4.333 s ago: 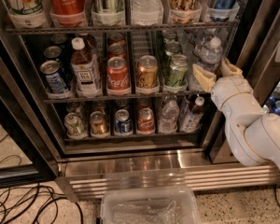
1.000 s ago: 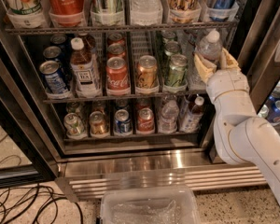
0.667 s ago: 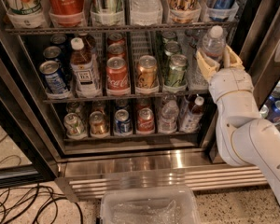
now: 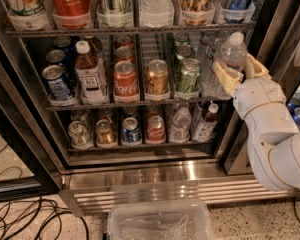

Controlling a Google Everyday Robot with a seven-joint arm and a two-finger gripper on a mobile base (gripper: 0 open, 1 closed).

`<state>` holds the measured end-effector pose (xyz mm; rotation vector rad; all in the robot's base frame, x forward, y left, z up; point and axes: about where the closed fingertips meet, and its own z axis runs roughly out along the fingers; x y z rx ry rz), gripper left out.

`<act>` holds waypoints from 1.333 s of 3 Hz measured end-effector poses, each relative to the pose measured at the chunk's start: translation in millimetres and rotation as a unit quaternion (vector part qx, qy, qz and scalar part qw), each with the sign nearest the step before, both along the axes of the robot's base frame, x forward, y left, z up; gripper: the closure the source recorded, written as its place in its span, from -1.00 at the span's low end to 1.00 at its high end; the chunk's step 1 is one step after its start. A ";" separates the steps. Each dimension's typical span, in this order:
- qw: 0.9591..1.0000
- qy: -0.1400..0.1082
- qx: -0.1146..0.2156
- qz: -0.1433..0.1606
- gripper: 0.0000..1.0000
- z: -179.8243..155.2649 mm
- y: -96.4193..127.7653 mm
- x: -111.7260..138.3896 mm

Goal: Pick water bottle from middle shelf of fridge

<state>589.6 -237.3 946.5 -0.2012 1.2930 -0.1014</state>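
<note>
Compared with four seconds back, the water bottle (image 4: pixel 231 54) sits higher and further right, at the right end of the middle shelf (image 4: pixel 140 102). My gripper (image 4: pixel 241 73) is clamped round its ribbed body below the white cap, one tan finger (image 4: pixel 224 79) in front of it. Along that rack to the left stand a green can (image 4: pixel 188 75), an orange can (image 4: pixel 156 77), a red Coca-Cola can (image 4: pixel 125 79), a brown-liquid bottle (image 4: pixel 90 74) and blue cans (image 4: pixel 56 83). Below, the lower rack (image 4: pixel 140 143) holds small cans and short bottles. Under the fridge (image 4: pixel 140 176) lies a clear plastic tub (image 4: pixel 160 219); its contents I cannot make out.
</note>
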 end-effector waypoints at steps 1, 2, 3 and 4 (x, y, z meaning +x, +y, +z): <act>0.997 0.053 -0.006 0.052 1.00 -16.4 3.9 -7.2; 0.988 0.107 0.021 0.113 1.00 -46.1 19.1 -11.8; 0.983 0.121 0.024 0.134 1.00 -63.4 13.5 -18.8; 0.983 0.121 0.024 0.134 1.00 -63.4 13.5 -18.8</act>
